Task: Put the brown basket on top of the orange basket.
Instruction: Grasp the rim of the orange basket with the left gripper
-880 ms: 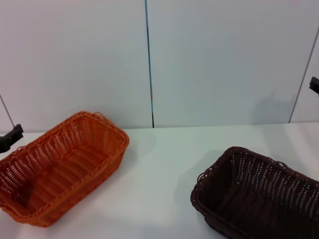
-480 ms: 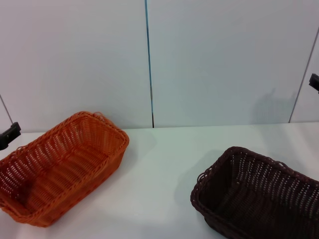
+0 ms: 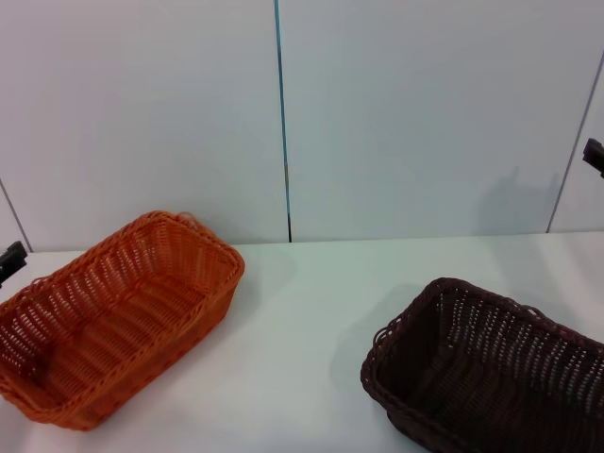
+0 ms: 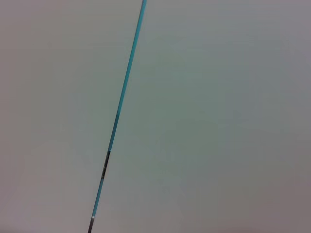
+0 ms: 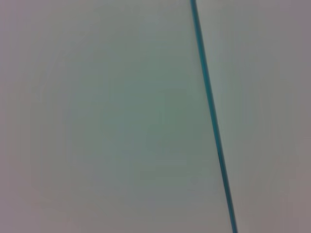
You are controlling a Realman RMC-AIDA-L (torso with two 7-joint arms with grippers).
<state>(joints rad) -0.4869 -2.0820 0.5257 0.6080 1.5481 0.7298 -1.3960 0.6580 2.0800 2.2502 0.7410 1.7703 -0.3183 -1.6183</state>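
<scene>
Only the head view shows the work: the orange basket [image 3: 118, 316] sits on the white desk [image 3: 302, 321] at the robot's left, the brown basket [image 3: 491, 368] well apart at the right, both upright. A sliver of the left gripper [image 3: 11, 260] and right gripper [image 3: 594, 156] shows at either edge; whether they are wide or narrow I cannot tell. Both wrist views show only the pale wall [image 4: 209, 111] and its blue seam [image 5: 210, 111].

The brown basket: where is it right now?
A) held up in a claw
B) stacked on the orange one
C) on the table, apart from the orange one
C: the brown basket sits on the white table, with bare tabletop between it and the orange basket.
</scene>
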